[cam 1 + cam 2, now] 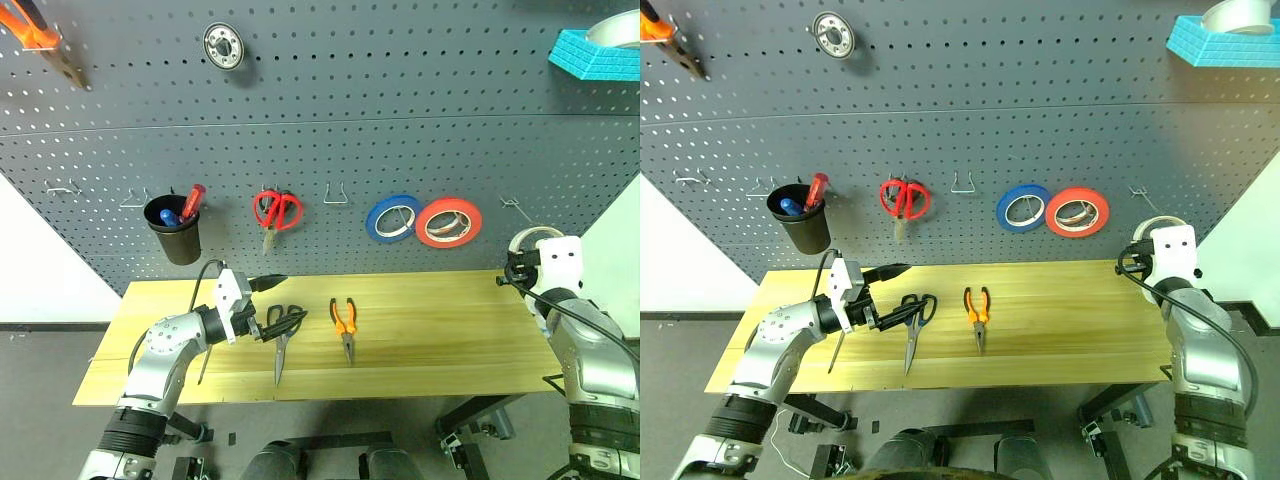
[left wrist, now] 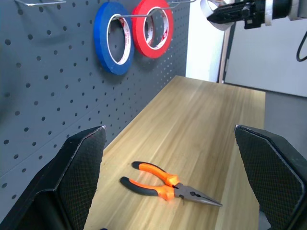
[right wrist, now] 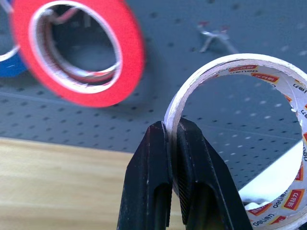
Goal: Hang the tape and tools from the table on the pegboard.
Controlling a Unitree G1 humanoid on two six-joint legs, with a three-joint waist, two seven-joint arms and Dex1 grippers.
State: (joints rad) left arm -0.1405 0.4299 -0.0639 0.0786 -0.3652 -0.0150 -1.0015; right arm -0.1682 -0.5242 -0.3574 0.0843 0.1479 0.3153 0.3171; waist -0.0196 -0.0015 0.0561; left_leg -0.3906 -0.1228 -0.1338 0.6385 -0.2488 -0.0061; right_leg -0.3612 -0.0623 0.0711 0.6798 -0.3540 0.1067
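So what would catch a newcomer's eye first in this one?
Probably the blue roll and red-orange roll hanging side by side on the pegboard. Next, the right gripper pinching the cream tape near an empty hook, with orange-handled pliers lying on the table.

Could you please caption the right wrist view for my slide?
Right hand pinching the tape near an empty hook on the pegboard.

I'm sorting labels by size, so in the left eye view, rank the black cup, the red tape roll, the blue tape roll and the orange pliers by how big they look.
1. Black cup, largest.
2. Red tape roll.
3. Blue tape roll, slightly smaller, though partly overlapped by the red one, so this is close.
4. Orange pliers: longest of the four but very thin, so hard to rank against the rolls.
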